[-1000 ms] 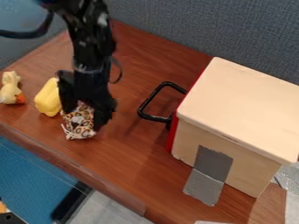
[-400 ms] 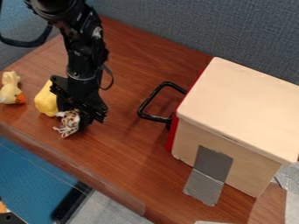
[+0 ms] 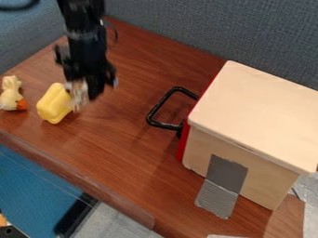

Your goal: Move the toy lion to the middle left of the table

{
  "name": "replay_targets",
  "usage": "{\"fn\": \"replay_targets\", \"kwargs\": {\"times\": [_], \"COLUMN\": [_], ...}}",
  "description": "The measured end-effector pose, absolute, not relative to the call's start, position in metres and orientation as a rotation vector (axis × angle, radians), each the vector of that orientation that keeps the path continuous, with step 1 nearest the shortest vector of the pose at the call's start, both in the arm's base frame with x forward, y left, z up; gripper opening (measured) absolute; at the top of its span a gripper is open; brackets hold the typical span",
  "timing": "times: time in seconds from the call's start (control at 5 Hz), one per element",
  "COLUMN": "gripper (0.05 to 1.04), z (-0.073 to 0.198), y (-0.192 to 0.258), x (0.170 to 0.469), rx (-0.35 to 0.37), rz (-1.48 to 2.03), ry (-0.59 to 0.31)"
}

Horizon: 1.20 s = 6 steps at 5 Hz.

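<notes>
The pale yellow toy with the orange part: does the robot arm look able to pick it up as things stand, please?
Probably not: the gripper appears to hold the toy lion. Otherwise, nothing lies over the pale yellow toy, and the bright yellow object stands apart from it.

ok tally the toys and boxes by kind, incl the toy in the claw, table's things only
Toy lion: 1
Pale yellow toy with orange part: 1
Plain bright yellow toy: 1
Wooden box: 1
Total: 4
</notes>
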<state>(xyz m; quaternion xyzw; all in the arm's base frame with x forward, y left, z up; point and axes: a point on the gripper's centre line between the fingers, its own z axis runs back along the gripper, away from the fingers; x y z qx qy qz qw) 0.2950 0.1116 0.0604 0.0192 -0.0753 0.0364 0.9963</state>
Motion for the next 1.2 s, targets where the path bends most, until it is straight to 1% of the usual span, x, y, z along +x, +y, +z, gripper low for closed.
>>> {"fn": "replay_targets", "kwargs": {"times": [0.2, 0.4, 0.6, 1.0, 1.2], "gripper": [0.458, 0.458, 0.458, 0.458, 0.535], "z": [0.076, 0.072, 0.061, 0.012, 0.010], "y": [0.146, 0.186, 0.212, 0.232, 0.237], "x": [0.316, 0.332, 0.344, 0.351, 0.356], "rx": [0.056, 0.073, 0.088, 0.128, 0.139], "rz": [0.124, 0.202, 0.258, 0.271, 0.282], "ry": [-0.194, -0.208, -0.212, -0.134, -0.134]}}
